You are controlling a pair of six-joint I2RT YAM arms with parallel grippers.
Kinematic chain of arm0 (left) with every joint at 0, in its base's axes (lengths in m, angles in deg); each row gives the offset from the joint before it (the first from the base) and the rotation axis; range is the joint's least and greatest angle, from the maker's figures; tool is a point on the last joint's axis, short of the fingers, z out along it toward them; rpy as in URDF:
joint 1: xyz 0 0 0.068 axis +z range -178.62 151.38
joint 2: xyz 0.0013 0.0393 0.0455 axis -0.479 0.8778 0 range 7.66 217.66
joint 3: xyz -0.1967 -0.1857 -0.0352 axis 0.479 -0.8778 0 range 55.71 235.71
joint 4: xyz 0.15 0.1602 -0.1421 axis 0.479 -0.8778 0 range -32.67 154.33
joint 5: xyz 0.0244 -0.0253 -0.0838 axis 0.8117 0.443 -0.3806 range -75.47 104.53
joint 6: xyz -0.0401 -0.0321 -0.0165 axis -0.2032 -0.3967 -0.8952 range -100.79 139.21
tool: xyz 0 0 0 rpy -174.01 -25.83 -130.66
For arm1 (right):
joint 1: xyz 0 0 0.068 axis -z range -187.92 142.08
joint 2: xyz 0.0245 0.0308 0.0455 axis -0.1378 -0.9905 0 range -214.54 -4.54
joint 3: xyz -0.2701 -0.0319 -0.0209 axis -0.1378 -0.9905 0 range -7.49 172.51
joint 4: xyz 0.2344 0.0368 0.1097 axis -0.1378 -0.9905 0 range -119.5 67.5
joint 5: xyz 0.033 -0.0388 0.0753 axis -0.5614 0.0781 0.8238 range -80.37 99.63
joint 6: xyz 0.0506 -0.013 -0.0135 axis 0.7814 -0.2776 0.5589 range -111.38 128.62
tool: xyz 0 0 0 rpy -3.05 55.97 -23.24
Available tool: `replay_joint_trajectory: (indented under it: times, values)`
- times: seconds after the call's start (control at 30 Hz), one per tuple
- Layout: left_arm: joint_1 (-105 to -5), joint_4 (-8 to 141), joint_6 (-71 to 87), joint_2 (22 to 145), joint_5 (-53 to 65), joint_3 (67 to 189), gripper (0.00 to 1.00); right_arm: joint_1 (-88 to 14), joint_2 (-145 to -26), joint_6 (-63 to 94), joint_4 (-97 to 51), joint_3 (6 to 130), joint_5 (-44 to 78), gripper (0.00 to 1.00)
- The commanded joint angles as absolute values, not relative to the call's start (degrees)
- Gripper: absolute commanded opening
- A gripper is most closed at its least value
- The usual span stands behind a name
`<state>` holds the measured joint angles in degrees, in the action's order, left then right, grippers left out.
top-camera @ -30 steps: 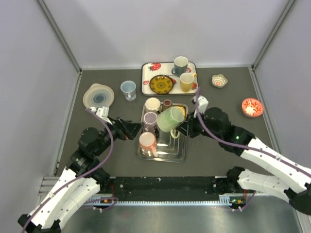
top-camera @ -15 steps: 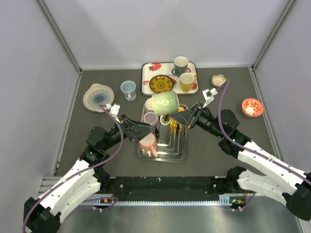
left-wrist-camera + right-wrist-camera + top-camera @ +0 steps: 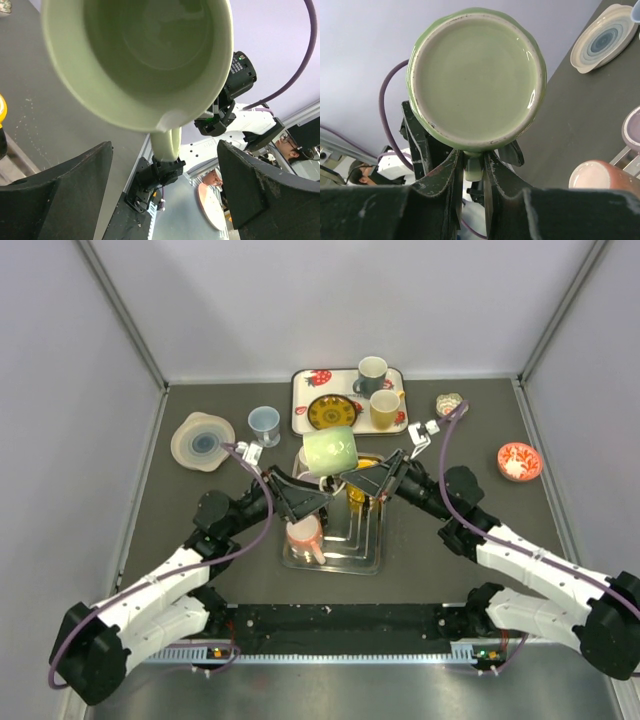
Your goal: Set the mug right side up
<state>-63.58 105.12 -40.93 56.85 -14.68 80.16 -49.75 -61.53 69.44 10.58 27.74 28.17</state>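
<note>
Pale green ceramic mug (image 3: 331,452) held sideways in the air over the clear dish tray (image 3: 330,565) on the bench (image 3: 450,540), handle (image 3: 166,141) clamped in the right fingers (image 3: 445,180); left fingers (image 3: 75,185) spread wide beside its open mouth.

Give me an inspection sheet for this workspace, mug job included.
Surface: dark table, walled on three sides.
Job's things: green mug lifted over metal rack, on its side.
Clutter: pink mug in rack; strawberry tray holding grey mug, yellow mug, patterned plate; blue cup, ringed plate, small bowl, red bowl.
End effectors: right end effector shut on mug's handle; left end effector open, facing its mouth.
Cables: purple cable looped along each arm.
Surroundings: pale walls; person in wrist views.
</note>
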Motion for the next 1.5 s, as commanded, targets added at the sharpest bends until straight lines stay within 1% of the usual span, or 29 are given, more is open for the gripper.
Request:
replay_joint_trajectory:
  times: [0.0, 0.23, 0.27, 0.37, 0.4, 0.47, 0.5, 0.53, 0.63, 0.7, 0.73, 0.77, 0.8, 0.83, 0.87, 0.97, 1.07, 1.1, 1.13, 1.17, 1.2, 1.3, 1.4, 1.47]
  values:
    - [-64.66, 114.15, -41.44, 59.6, -14.3, 84.27, 0.89, -49.23, -61.23, 70.94, 22.32, 28.9, 29.58, 0.0]
    - [-64.83, 118.28, -42.75, 63.21, -11.14, 86.56, 0.82, -49.41, -61.67, 71.99, 23.99, 26.62, 30.11, 0.0]
    - [-64.83, 118.81, -43.28, 63.91, -10.7, 86.65, 0.79, -49.41, -61.67, 72.08, 24.08, 26.44, 30.19, 0.0]
    - [-64.83, 120.66, -44.16, 65.05, -9.64, 87.08, 0.75, -49.32, -61.67, 72.08, 24.43, 25.65, 30.37, 0.0]
    - [-64.83, 121.01, -44.42, 65.49, -9.55, 87.26, 0.71, -49.41, -61.67, 72.17, 24.69, 25.56, 30.46, 0.0]
    - [-64.92, 122.5, -45.21, 66.37, -9.38, 87.52, 0.66, -49.41, -61.76, 71.99, 24.78, 25.12, 30.81, 0.0]
    - [-64.92, 123.03, -45.48, 66.81, -9.29, 87.53, 0.58, -49.41, -61.85, 71.9, 24.78, 25.04, 30.98, 0.0]
    - [-64.92, 124.08, -45.66, 66.99, -9.2, 87.87, 0.54, -49.41, -61.76, 71.9, 24.96, 24.77, 31.07, 0.0]
    - [-64.92, 125.14, -46.36, 67.96, -9.28, 88.31, 0.44, -49.32, -61.85, 71.73, 25.05, 24.07, 31.16, 0.0]
    - [-64.92, 125.85, -46.71, 68.31, -9.37, 88.58, 0.41, -49.32, -61.85, 71.64, 25.13, 23.89, 31.42, 0.0]
    - [-64.92, 126.02, -46.89, 68.4, -9.29, 88.75, 0.36, -49.41, -61.67, 71.64, 24.87, 23.8, 31.6, 0.0]
    - [-64.92, 126.81, -47.24, 68.57, -9.37, 88.76, 0.29, -49.41, -61.76, 71.38, 24.61, 23.8, 31.77, 0.0]
    - [-64.92, 127.16, -47.33, 68.57, -9.29, 88.84, 0.21, -49.41, -61.67, 71.2, 24.43, 23.63, 31.86, 0.0]
    - [-64.92, 127.43, -47.41, 68.66, -9.29, 88.84, 0.09, -49.41, -61.67, 71.11, 24.26, 23.54, 31.95, 0.0]
    - [-64.92, 127.43, -47.68, 68.57, -9.2, 88.76, 0.0, -49.41, -61.32, 71.03, 23.99, 23.45, 32.04, 0.0]
    - [-64.92, 126.91, -47.51, 68.22, -8.58, 88.49, 0.0, -49.41, -60.62, 70.15, 22.59, 23.19, 32.3, 0.0]
    - [-64.92, 120.6, -45.76, 67.52, -9.37, 89.89, 0.0, -49.41, -59.31, 67.61, 19.43, 23.8, 32.92, 0.0]
    - [-64.92, 116.23, -44.53, 67.43, -10.94, 90.68, 0.0, -49.41, -58.95, 66.55, 15.68, 24.67, 33.18, 0.04]
    - [-64.92, 113.66, -41.99, 66.47, -11.22, 91.73, 0.0, -49.32, -58.51, 64.63, 13.9, 25.2, 33.7, 0.13]
    - [-65.01, 112.15, -40.75, 65.68, -10.79, 91.83, 0.0, -49.41, -57.81, 63.83, 11.88, 25.73, 33.88, 0.23]
    - [-65.01, 111.1, -39.43, 64.8, -9.3, 91.57, 0.0, -49.32, -57.46, 63.04, 8.73, 26.69, 33.97, 0.39]
    - [-65.01, 104.6, -34.16, 60.41, -6.31, 91.21, 0.0, -49.41, -55.27, 59.7, 1.35, 28.89, 32.83, 0.59]
    - [-65.01, 98.27, -29.23, 56.89, -2.88, 92.18, 0.0, -49.41, -54.03, 55.74, -4.46, 32.4, 32.22, 0.65]
    - [-65.01, 92.65, -24.76, 54.26, 0.8, 93.14, 0.0, -49.41, -53.67, 52.05, -11.05, 35.56, 32.22, 0.66]
